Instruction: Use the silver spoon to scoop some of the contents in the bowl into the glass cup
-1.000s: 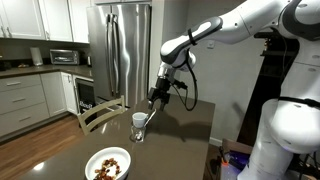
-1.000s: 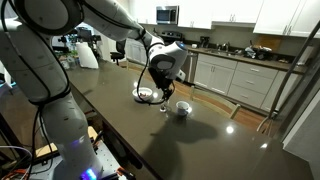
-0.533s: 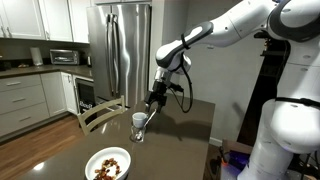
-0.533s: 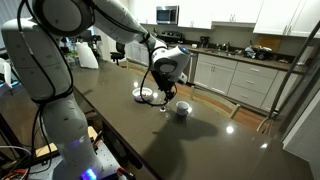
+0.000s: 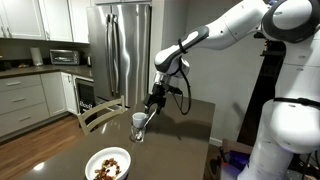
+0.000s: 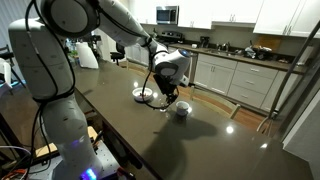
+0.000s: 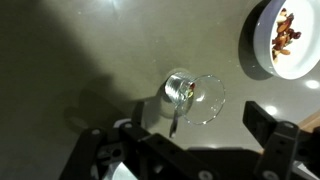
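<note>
The glass cup (image 7: 192,96) stands on the dark table, with a few small coloured bits inside it. The silver spoon (image 7: 173,124) rests with its bowl end in the cup, its handle leaning up toward my gripper (image 7: 180,135). The fingers stand wide apart on either side of the handle and are open. In both exterior views the gripper (image 5: 155,98) (image 6: 169,94) hovers just above the cup (image 5: 139,124) (image 6: 183,110). The white bowl (image 7: 262,52) (image 5: 108,165) (image 6: 147,96) holds the brown and reddish contents (image 7: 287,34) and sits apart from the cup.
The dark table (image 5: 180,145) runs on well past the bowl. A wooden chair (image 5: 98,115) stands at the table's side. A steel fridge (image 5: 122,50) and kitchen counters (image 6: 235,70) are behind. My white robot body (image 5: 285,130) stands close to the table.
The arm's upper links have shifted slightly. The gripper stays over the cup and the spoon stays in it. Bowl and cup have not moved.
</note>
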`<state>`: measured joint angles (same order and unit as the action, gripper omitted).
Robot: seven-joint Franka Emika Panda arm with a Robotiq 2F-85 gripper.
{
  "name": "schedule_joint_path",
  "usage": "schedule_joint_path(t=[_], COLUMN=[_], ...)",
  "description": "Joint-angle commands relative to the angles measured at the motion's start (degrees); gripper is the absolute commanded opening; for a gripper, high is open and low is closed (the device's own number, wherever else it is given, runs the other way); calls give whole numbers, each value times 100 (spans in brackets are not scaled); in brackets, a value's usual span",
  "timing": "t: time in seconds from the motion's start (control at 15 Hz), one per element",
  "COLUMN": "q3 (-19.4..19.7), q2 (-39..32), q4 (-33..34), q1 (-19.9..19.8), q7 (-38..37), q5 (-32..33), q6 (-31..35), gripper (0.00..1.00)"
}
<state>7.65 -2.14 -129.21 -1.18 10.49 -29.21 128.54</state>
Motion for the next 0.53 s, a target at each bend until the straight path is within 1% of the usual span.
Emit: schedule_joint_path(t=[0.0,0.2,0.27,0.33,0.47], q3=[-133,-156,-164,-171,-163], q2=[-139,-163,-157,-152,-150], q4=[-12,-44,-41,-33,-1], q1=[-168,-194,-207,-224,-252], q7=[117,82,82,47,-61], q5=[48,36,21,9,98], q6=[563,895,906,868,710], gripper=[100,100,75,74,61])
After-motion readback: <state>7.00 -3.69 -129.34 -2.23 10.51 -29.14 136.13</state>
